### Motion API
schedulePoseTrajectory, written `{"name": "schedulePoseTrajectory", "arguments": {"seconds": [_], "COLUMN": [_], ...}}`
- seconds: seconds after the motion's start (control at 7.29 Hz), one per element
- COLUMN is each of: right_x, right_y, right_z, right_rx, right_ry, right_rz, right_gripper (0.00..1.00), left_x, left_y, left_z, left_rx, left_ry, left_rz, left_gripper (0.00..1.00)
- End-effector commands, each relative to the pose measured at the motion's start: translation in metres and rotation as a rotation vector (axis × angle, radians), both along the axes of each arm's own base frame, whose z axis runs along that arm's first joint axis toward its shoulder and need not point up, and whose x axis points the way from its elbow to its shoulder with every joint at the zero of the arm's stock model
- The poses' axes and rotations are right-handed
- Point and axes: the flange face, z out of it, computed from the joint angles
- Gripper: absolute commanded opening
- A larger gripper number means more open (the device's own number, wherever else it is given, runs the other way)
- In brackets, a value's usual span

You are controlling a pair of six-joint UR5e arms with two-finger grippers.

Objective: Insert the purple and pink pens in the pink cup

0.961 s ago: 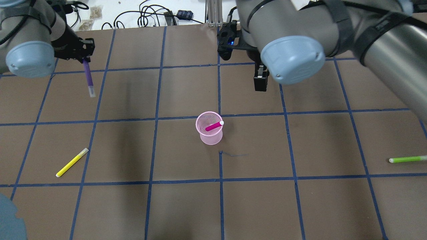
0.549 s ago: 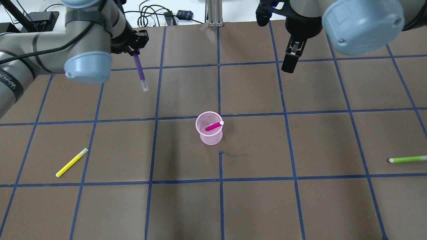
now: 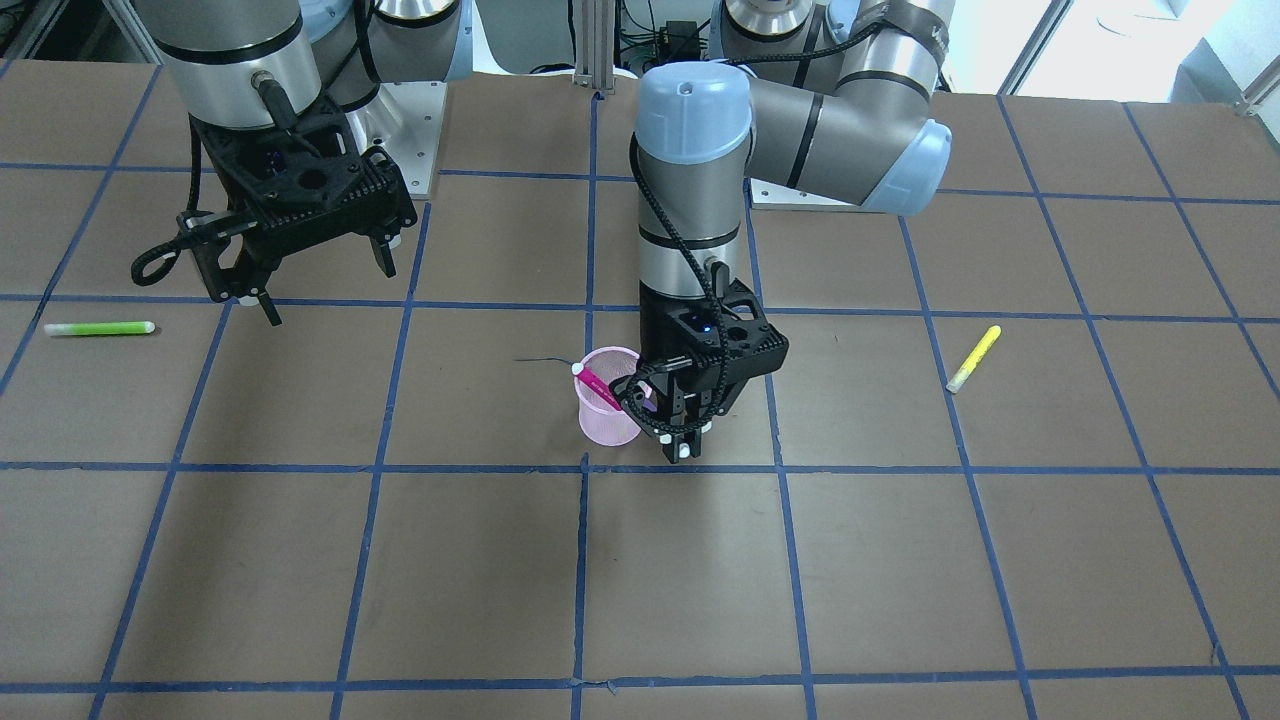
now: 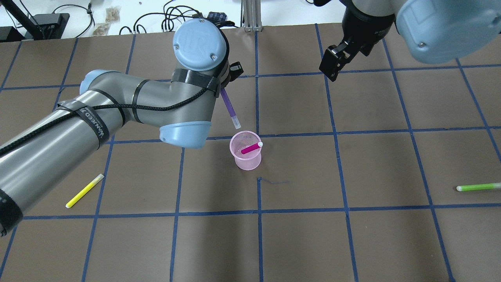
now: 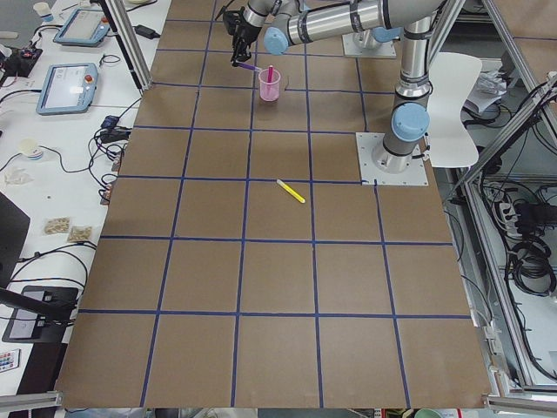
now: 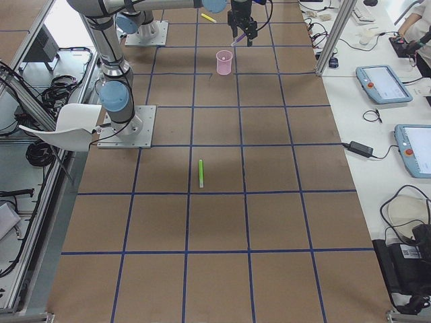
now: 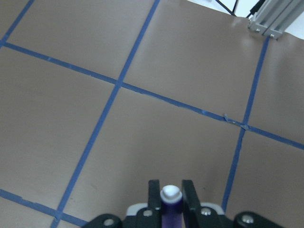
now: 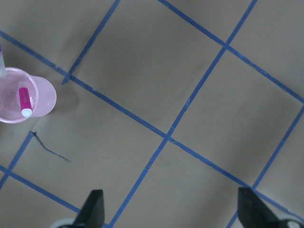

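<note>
The pink cup [image 4: 245, 156] stands upright at the table's middle, with the pink pen [image 4: 251, 148] leaning inside it. Both also show in the front view, the cup [image 3: 605, 420] and the pen [image 3: 596, 385], and in the right wrist view, the cup [image 8: 42, 97] and the pen [image 8: 23, 99]. My left gripper [image 7: 170, 191] is shut on the purple pen [image 4: 228, 106]. The pen hangs tilted, its white tip just above and beyond the cup's far-left rim. My right gripper [image 4: 332, 67] is open and empty, raised over the table, beyond and to the right of the cup.
A yellow pen [image 4: 85, 190] lies at the near left and a green pen [image 4: 478, 187] at the near right edge. Blue tape lines grid the brown table [image 4: 297, 235]. Cables and an aluminium post sit beyond the far edge.
My left arm has swung right with the purple pen, from the far left to just beside the cup. My right gripper has drawn back toward the far right. The pink pen stays in the cup.
</note>
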Motion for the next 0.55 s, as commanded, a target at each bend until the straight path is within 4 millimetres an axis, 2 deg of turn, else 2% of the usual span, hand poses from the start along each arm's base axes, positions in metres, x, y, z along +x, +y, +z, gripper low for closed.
{"name": "schedulePoseTrajectory", "arguments": {"seconds": [0.0,0.41], "right_x": [0.001,0.001], "right_y": [0.0,0.002], "right_z": [-0.005,-0.005], "right_rx": [0.0,-0.003], "right_ry": [-0.034,-0.066], "right_rz": [-0.258,-0.536], "right_gripper": [1.0,1.0], "left_x": [-0.021,-0.022], "left_y": [0.022,0.034], "left_z": [-0.017,-0.033], "left_rx": [0.01,0.035], "left_ry": [-0.021,-0.067], "left_rz": [0.01,-0.002], "left_gripper": [0.0,0.0]}}
